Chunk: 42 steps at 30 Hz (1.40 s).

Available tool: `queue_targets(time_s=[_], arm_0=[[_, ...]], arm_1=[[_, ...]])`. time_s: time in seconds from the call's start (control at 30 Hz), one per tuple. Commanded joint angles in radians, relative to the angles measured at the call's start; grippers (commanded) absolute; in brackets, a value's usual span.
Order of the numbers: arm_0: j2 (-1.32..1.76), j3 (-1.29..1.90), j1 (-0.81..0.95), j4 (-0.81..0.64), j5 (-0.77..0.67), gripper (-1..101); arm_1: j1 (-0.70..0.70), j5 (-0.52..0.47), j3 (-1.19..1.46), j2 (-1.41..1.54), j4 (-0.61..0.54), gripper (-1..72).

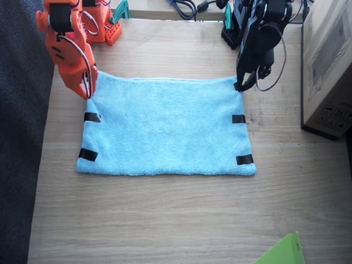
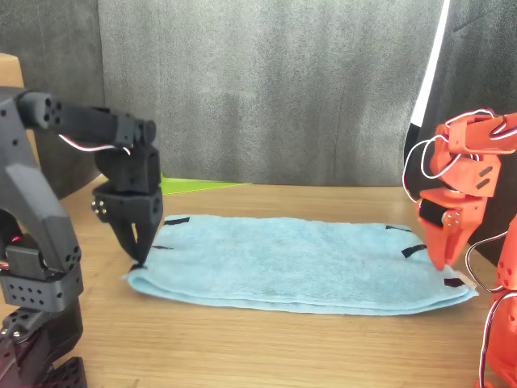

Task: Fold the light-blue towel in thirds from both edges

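Note:
The light-blue towel [image 1: 165, 126] [image 2: 299, 263] lies flat and spread out on the wooden table [image 1: 165, 220]. Short black tape strips [image 1: 92, 116] [image 1: 238, 118] mark its two short edges. The orange right gripper [image 1: 88, 92] [image 2: 449, 271] points down with its tips pinched on one far corner of the towel. At the other far corner, the black left gripper [image 1: 241, 85] [image 2: 139, 260] stands with its fingertips together on the cloth. Neither corner is lifted off the table.
A cardboard box [image 1: 330, 66] stands at the table's edge beside the left arm. A lime-green sheet corner [image 1: 283, 252] lies near the front edge. Dark cloth [image 1: 22, 137] hangs along the side by the right arm. Cables [image 1: 184, 8] lie at the back.

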Motion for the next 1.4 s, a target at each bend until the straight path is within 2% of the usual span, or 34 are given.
queue_targets(time_s=[0.0, 0.63, 1.0, 1.37], arm_0=[[0.044, -0.038, -0.008, 0.018, 0.006, 0], [-0.029, -0.225, -0.202, 0.129, 0.037, 0], [-0.140, -0.365, -0.276, 0.170, 0.058, 0], [-0.256, -0.515, -0.380, 0.219, 0.058, 0]], arm_1=[[0.041, 0.012, -0.028, 0.061, 0.028, 0.1], [0.225, 0.057, -0.216, 0.021, 0.169, 0.1], [0.342, 0.103, -0.440, -0.100, 0.279, 0.1], [0.425, 0.127, -0.546, -0.206, 0.299, 0.1]])
